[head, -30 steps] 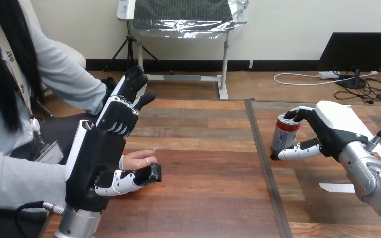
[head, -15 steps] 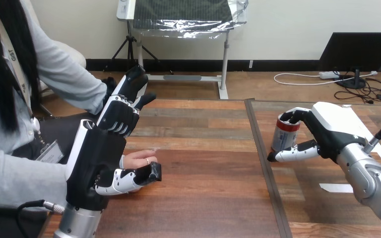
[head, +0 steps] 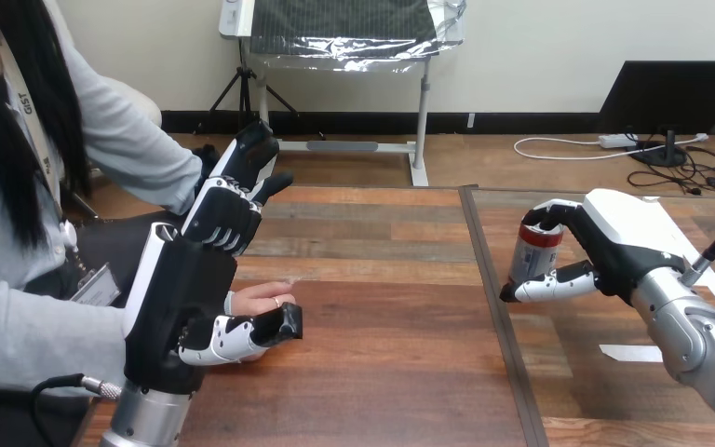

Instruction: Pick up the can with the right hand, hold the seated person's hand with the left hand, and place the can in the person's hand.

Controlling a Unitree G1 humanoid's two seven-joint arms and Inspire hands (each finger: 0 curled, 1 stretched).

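A wooden worktop [head: 382, 363] runs across the scene, with a person seated at its left edge. The left robot hand [head: 182, 298] stands at the lower left, fingers [head: 228, 216] straight and pointing away across the worktop. The person's hand [head: 263, 297] lies flat on the wood, showing between that robot hand's palm and its thumb [head: 242, 337], which stretches along the near side. At the right, well apart, the right robot hand [head: 624, 244] wraps a silver can [head: 533, 253] (upright, with a red band): fingers curl over its top and the thumb crosses its lower front. A white tape strip [head: 631, 353] lies nearby.
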